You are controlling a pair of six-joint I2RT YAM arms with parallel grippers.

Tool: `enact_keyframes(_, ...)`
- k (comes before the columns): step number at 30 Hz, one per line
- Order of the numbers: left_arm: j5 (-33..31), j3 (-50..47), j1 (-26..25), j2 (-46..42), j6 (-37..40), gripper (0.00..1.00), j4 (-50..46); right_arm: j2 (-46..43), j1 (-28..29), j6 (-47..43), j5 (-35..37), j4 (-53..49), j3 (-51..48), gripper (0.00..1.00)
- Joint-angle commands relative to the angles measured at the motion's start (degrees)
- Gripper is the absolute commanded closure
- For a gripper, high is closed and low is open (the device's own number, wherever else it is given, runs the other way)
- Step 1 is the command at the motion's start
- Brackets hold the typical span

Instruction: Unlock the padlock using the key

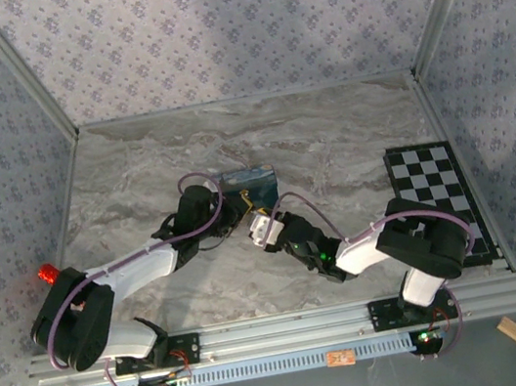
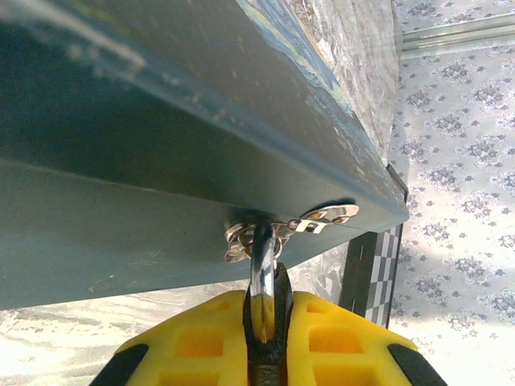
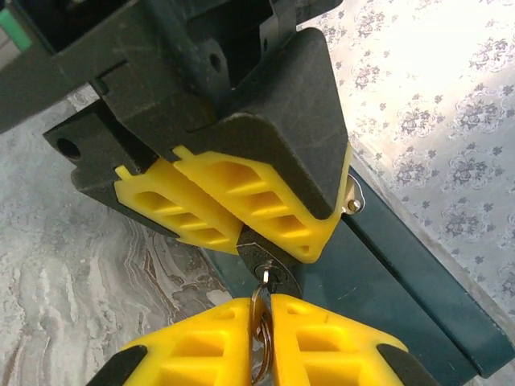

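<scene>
The black padlock (image 2: 283,310) hangs by its silver shackle (image 2: 263,261) from the metal hasp (image 2: 326,217) of the blue box (image 2: 121,161). My left gripper (image 2: 269,326) is shut on the padlock body. In the right wrist view the padlock's keyhole end (image 3: 278,261) pokes out from under the left gripper's yellow fingers (image 3: 257,201). The key (image 3: 264,299), with a ring on it, sits in the keyhole, and my right gripper (image 3: 263,338) is closing on the key. From above, the left gripper (image 1: 233,212) and right gripper (image 1: 261,225) meet just in front of the box (image 1: 249,185).
A black-and-white chessboard (image 1: 438,202) lies at the right side of the marble table (image 1: 327,132). A red knob (image 1: 47,275) sits by the left arm's base. A small wooden block (image 1: 512,330) rests below the front rail. Patterned walls enclose the table.
</scene>
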Motion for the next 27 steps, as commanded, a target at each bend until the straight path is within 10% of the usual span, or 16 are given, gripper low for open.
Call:
enact_keyframes(1,0.9,0.5,-0.5,-1.4,-0.3,1.00,1.6,-0.2,-0.5,4.8,1.8,-0.3,1.4,0.87)
enact_keyframes(18,1.0,-0.8,-0.5,-1.3,-0.4,1.00,4.2,-5.4,-3.8,44.2,-2.8,-7.1,0.1,0.92)
enact_keyframes(27,1.2,-1.3,-0.6,-0.8,1.2,1.00,3.2,-7.9,-2.7,41.2,-2.5,-9.3,-1.6,0.92)
